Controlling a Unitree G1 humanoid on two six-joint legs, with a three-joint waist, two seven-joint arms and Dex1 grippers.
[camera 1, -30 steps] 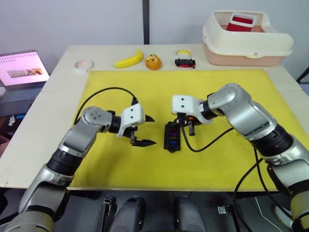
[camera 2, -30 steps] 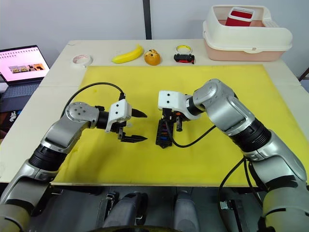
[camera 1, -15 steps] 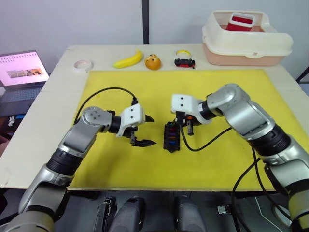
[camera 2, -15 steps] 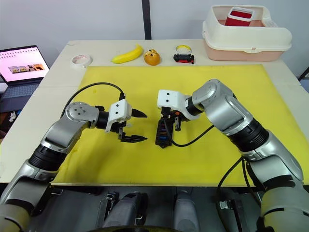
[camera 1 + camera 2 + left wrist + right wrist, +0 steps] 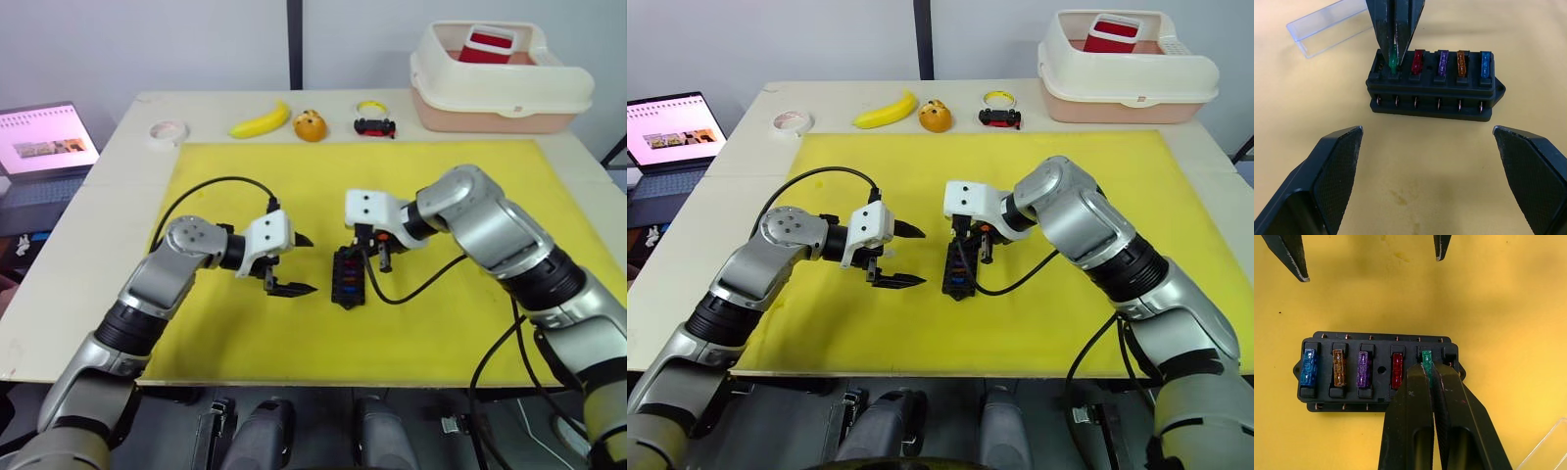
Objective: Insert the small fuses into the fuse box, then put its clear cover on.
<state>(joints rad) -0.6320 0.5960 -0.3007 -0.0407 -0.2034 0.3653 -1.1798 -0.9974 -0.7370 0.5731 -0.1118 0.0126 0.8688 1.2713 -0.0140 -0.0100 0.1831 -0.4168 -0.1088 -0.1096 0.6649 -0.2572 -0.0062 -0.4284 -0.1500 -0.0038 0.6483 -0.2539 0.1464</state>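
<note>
Left gripper (image 5: 291, 262) hangs spread and empty just left of the fuse box (image 5: 348, 277) mid-mat; right gripper (image 5: 1430, 371) pinches the green fuse (image 5: 1425, 357) into its slot, next needing firm seating, then the clear cover (image 5: 1327, 27) beside the box.

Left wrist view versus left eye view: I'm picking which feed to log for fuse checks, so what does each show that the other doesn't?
The left wrist view, unlike the left eye view, shows the fuse colours sharply: green fuse, red, purple, orange, blue, plus the clear cover beside the box. The left eye view, unlike the left wrist view, takes in the banana, toy car and bin. Both show the fuse box and the right gripper closed on the green fuse.
</note>
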